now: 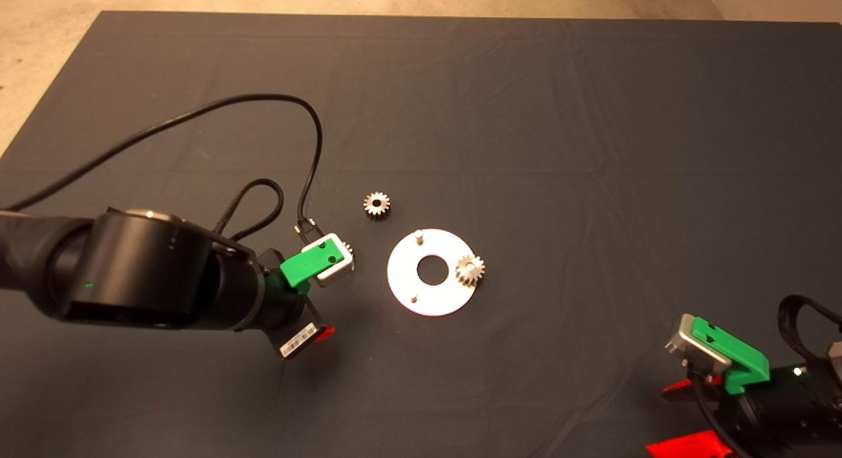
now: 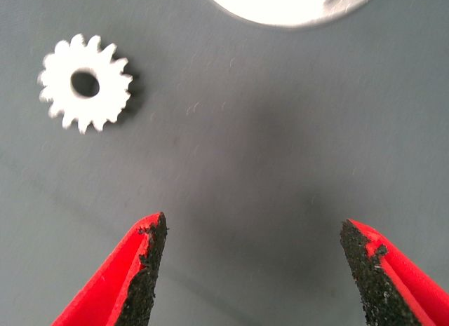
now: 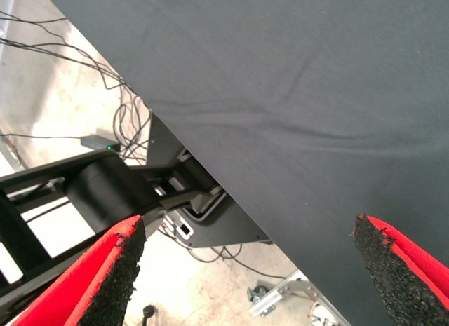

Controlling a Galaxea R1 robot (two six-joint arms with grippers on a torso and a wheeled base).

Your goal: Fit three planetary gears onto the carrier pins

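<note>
Planetary gears, head view: one gear (image 1: 470, 271) sits on the disc (image 1: 431, 272) at the rim farthest from the left gripper; a second loose gear (image 1: 377, 204) lies flat on the mat (image 1: 526, 116), beyond the gripper and apart from the disc; a few teeth of a third gear (image 1: 347, 249) peek out at the edge of the left wrist camera housing
Carrier pins, head view: two bare pins stand on the disc, one (image 1: 418, 234) on the side toward the loose gear, the other (image 1: 414, 298) on the opposite near rim; the third is under the seated gear
Left gripper, head view: (image 1: 322, 333) comes in over the mat just beside the disc, touching nothing that shows; only a red finger tip shows under the arm
Right gripper, head view: (image 1: 687, 412) parked well away from the disc, at the mat's near corner
Left gripper, left wrist view: (image 2: 252, 263) fingers (image 2: 144, 270) spread wide, nothing between the pads, only bare mat (image 2: 266, 165) below
Gear, left wrist view: one gear (image 2: 85, 83) lies flat on the mat ahead of the fingertips, off toward one finger's side, not touched
Disc, left wrist view: a pale edge of the disc (image 2: 287, 7) shows farther ahead, apart from the gear
Right gripper, right wrist view: (image 3: 245, 263) fingers (image 3: 112, 270) spread wide and holding nothing; past them the mat edge (image 3: 316, 94), and beyond it floor with cables (image 3: 105, 80) and a black frame (image 3: 105, 186)
</note>
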